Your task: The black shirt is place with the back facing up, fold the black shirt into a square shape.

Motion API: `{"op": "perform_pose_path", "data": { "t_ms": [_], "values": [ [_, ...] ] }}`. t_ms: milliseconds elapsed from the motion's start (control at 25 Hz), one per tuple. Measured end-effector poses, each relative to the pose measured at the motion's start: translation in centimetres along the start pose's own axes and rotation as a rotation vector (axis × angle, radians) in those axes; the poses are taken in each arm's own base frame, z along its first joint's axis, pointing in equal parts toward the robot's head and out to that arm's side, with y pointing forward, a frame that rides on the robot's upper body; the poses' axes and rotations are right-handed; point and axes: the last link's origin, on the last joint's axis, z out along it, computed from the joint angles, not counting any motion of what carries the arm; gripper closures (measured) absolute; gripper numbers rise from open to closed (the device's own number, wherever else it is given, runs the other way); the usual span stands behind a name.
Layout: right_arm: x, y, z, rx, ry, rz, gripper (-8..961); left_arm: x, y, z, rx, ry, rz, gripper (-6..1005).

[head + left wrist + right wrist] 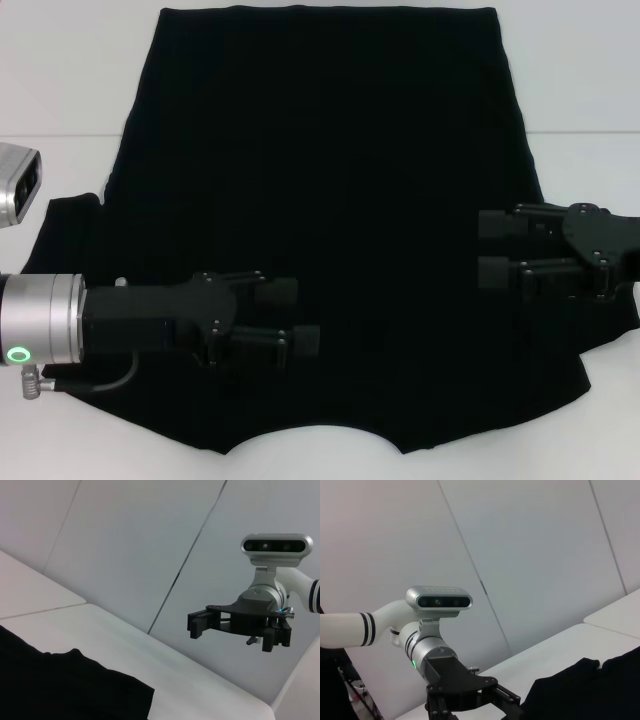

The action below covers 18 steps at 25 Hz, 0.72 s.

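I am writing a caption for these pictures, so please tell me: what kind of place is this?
Probably a robot lab or test bench, not a home. A black shirt lies flat on a plain white table; the left gripper and right gripper hover over it, both open, before bare pale wall panels.

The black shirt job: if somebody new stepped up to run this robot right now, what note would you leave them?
Left gripper: open, holding nothing, over the near left part of the black shirt.
Right gripper: open, holding nothing, over the shirt's right edge.
The shirt lies spread flat on the white table, plain side up, no lettering showing.
Done: nothing folded yet; both sleeves and the body lie open.
Left: grasp the edges, fold the sides in, then fold it into a square.
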Motion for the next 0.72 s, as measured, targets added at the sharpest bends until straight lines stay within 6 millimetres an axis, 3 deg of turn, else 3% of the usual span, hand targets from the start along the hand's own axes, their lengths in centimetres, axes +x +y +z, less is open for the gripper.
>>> {"op": "perform_pose_path", "data": {
  "t_ms": [720],
  "values": [
    [0.1,0.05,0.15,-0.004,-0.002,0.002,38,0.13,-0.56,-0.45,0.043,0.011,-0.008,92]
  ]
}}
